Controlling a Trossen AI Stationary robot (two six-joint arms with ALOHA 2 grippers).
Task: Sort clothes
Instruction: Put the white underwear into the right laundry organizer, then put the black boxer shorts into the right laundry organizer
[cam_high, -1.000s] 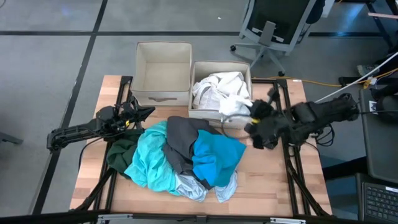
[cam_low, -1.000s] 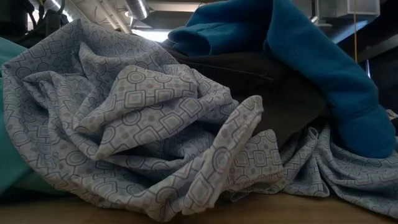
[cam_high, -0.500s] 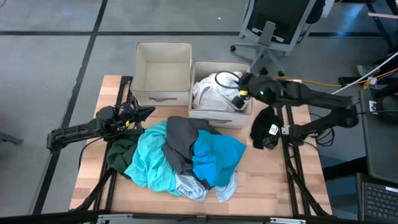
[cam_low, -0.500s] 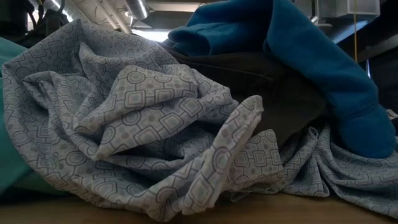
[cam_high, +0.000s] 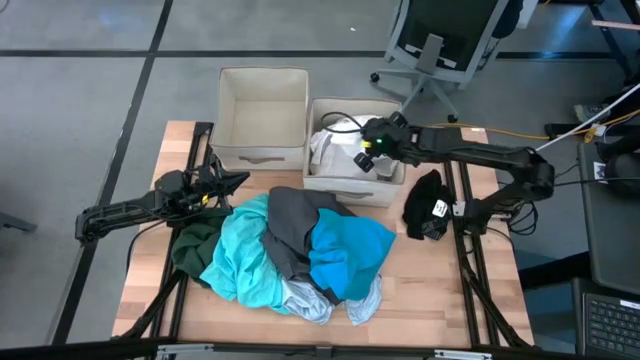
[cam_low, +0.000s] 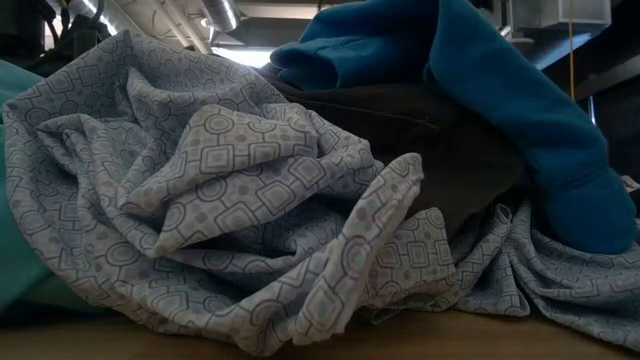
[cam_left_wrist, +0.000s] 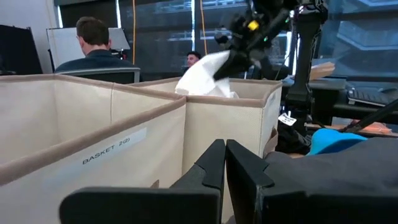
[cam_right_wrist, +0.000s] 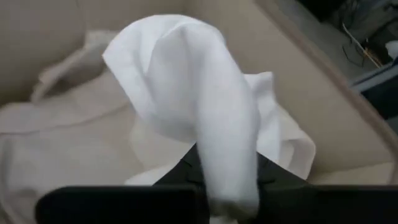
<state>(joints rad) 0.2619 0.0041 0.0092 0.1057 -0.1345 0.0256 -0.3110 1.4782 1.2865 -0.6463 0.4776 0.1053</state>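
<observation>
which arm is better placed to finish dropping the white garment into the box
Right. The right gripper is over the right-hand box, shut on the white garment. The left gripper rests by the clothes pile, fingers together, holding nothing.

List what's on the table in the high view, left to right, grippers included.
left gripper → dark green garment → turquoise garment → dark grey garment → bright blue garment → right gripper holding white cloth → black garment
</observation>
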